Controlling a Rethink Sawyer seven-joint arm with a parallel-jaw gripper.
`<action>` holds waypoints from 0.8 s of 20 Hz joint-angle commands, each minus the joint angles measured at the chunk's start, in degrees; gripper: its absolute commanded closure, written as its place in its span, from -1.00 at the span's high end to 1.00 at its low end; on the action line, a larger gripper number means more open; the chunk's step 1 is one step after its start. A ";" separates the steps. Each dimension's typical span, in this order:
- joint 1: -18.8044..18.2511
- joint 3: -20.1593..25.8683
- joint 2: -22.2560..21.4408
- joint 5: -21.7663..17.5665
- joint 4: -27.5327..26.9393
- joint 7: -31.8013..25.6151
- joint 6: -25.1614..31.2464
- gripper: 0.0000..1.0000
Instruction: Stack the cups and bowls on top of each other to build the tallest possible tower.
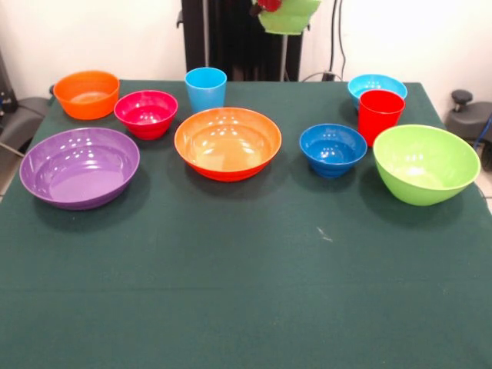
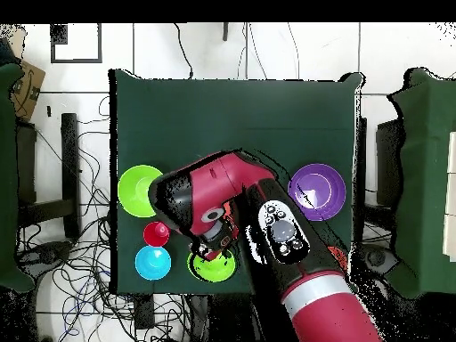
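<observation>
My gripper (image 1: 268, 6) shows at the top edge, shut on the rim of the small lime green bowl (image 1: 289, 17), which it holds high above the table's far side. In the overhead view the gripper (image 2: 215, 248) is over this bowl (image 2: 211, 266). On the table, each standing apart, are the large purple bowl (image 1: 79, 167), small orange bowl (image 1: 86, 94), magenta-red bowl (image 1: 146, 113), light blue cup (image 1: 205, 88), large orange bowl (image 1: 227, 143), dark blue bowl (image 1: 332, 149), red cup (image 1: 380, 115), light blue bowl (image 1: 377, 83) and large lime green bowl (image 1: 425, 163). No pile shows.
The green table cloth (image 1: 246, 292) stretches towards the camera in front of the row of bowls. In the overhead view the red arm (image 2: 267, 223) hides the middle bowls. Cables lie on the floor (image 2: 80, 285) beside the table.
</observation>
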 commanded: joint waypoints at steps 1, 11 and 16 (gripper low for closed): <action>-4.09 6.81 3.31 -1.29 -6.43 -23.11 8.72 -1.00; -8.44 8.71 5.09 -1.53 -9.09 -20.10 2.04 -1.00; -7.86 9.65 8.04 -2.05 -12.38 -16.41 -1.60 -1.00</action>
